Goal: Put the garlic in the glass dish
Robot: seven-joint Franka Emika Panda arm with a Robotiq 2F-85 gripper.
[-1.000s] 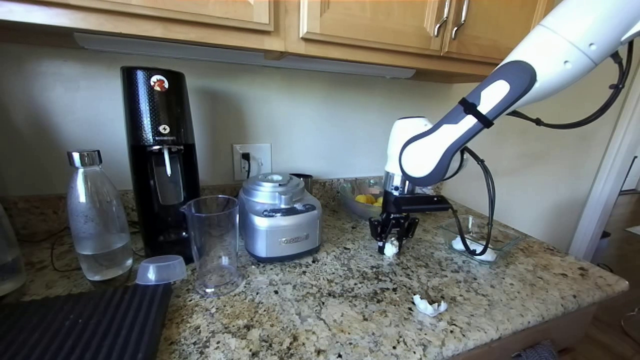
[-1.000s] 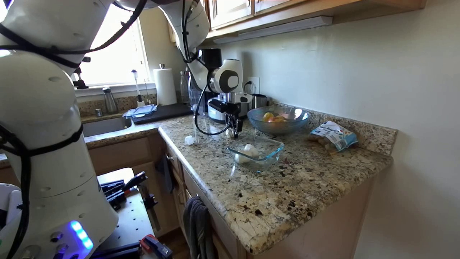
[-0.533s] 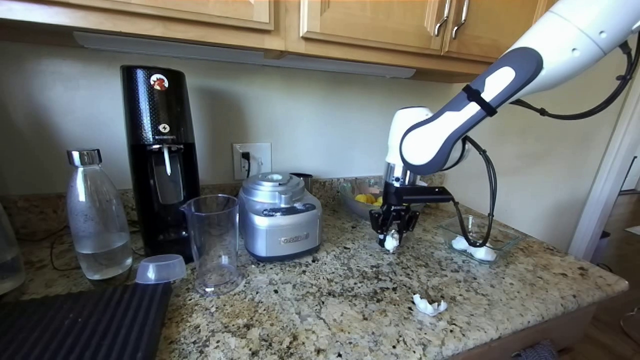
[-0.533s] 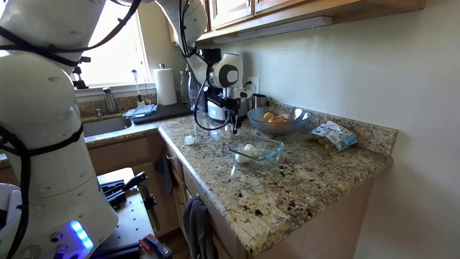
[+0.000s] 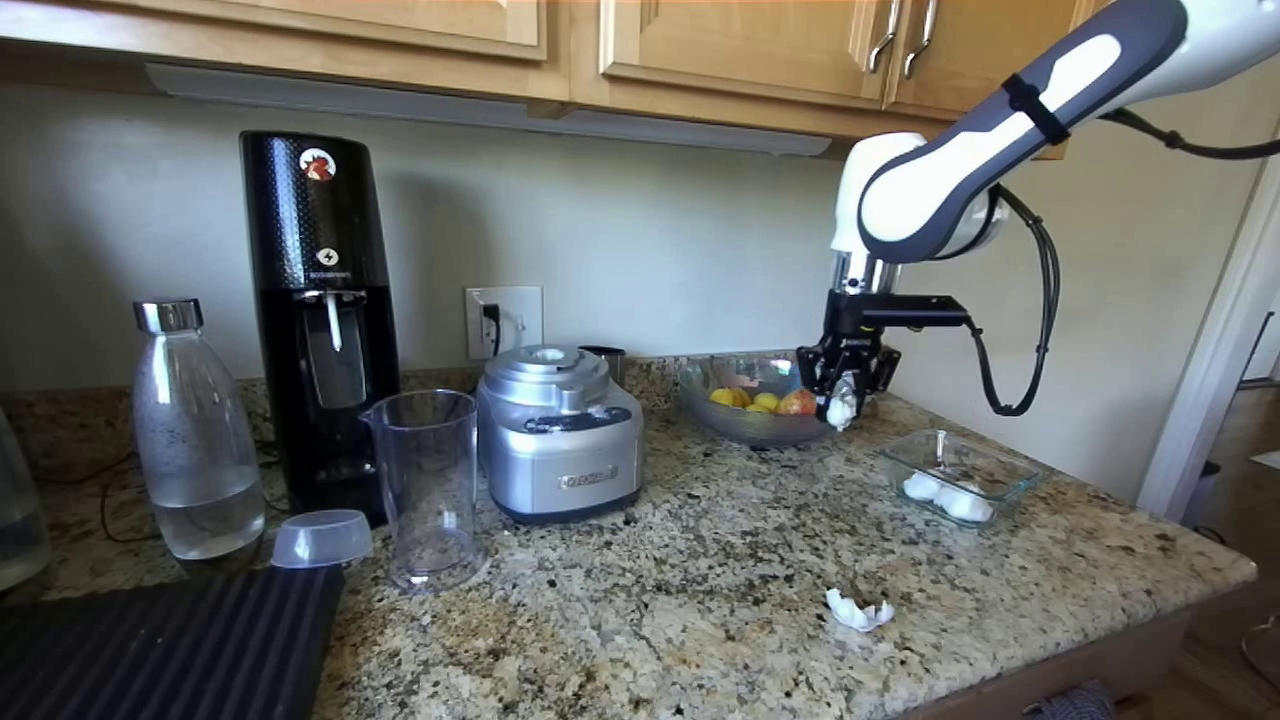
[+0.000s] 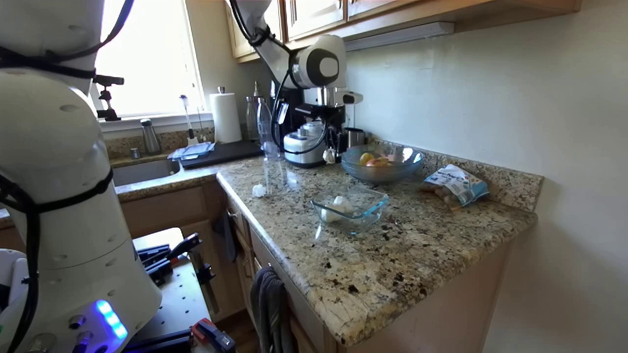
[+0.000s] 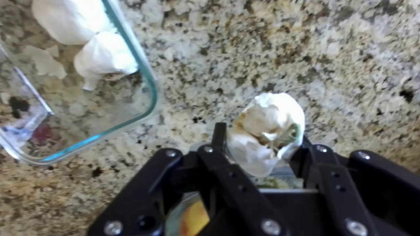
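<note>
My gripper (image 5: 845, 398) is shut on a whitish, papery garlic bulb (image 5: 841, 404) and holds it above the counter, in front of the fruit bowl's right side. In the wrist view the fingers press the garlic (image 7: 269, 127) from both sides, and the gripper (image 7: 262, 139) comes in from the bottom. The glass dish (image 7: 149, 86) is clear and rectangular. It stands apart from the held garlic, to its upper left there. Two garlic bulbs (image 7: 104, 55) lie inside it. The dish (image 6: 371, 211) and its garlic (image 6: 338, 207) show in both exterior views.
A large glass bowl (image 6: 358, 170) with fruit stands close by the gripper. A silver food processor (image 5: 565, 465) and a clear beaker (image 5: 430, 500) stand further off. Garlic peel (image 5: 858, 611) lies on the counter. A blue-and-white bag (image 6: 456, 184) lies near the wall.
My gripper has risen with the garlic from low over the counter. In an exterior view it has also shifted right, uncovering more of the fruit bowl. The dish has not moved.
</note>
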